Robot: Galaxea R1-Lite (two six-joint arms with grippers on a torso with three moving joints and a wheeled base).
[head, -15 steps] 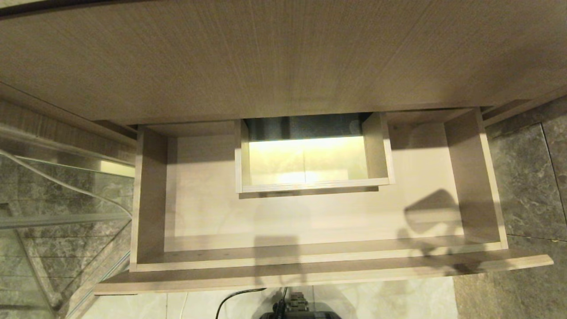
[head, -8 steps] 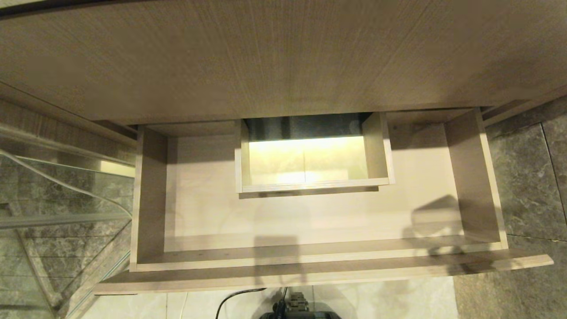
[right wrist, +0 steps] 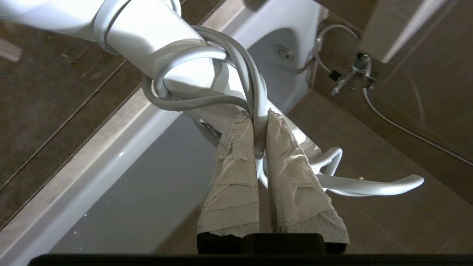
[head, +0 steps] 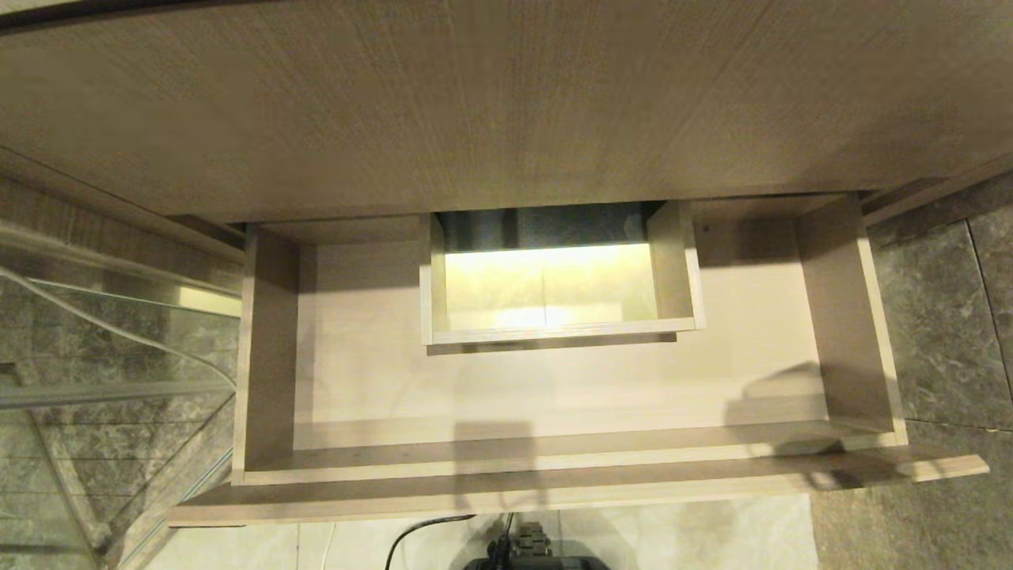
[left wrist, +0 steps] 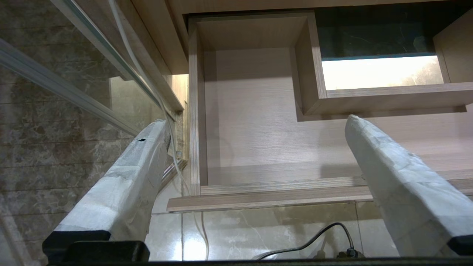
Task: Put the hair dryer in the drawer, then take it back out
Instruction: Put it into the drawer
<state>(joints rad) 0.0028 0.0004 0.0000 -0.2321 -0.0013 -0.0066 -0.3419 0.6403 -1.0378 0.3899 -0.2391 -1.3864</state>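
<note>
Meanwhile, the hair dryer [right wrist: 159, 40] hangs by its cord.
The right end effector [right wrist: 259, 122] is clenched on the wrapped cord [right wrist: 207, 101], away from the open, bare drawer [head: 269, 356]; the left end effector [left wrist: 255, 133], fingers spread, idles before it.

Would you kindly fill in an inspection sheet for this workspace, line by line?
Surface: drawer pulled out, its floor bare.
Job's things: white hair dryer outside the drawer, hanging from its cord.
Clutter: nothing seen in the drawer.
Grippers: right gripper shut on the cord wound round the dryer; left gripper open, empty, parked before the drawer's left part.
Cables: black cable on the floor below the drawer front; pale cable beside the glass panel.
Surroundings: wood-grain panel above the drawer; bathtub and shower hose in the right wrist view.
</note>
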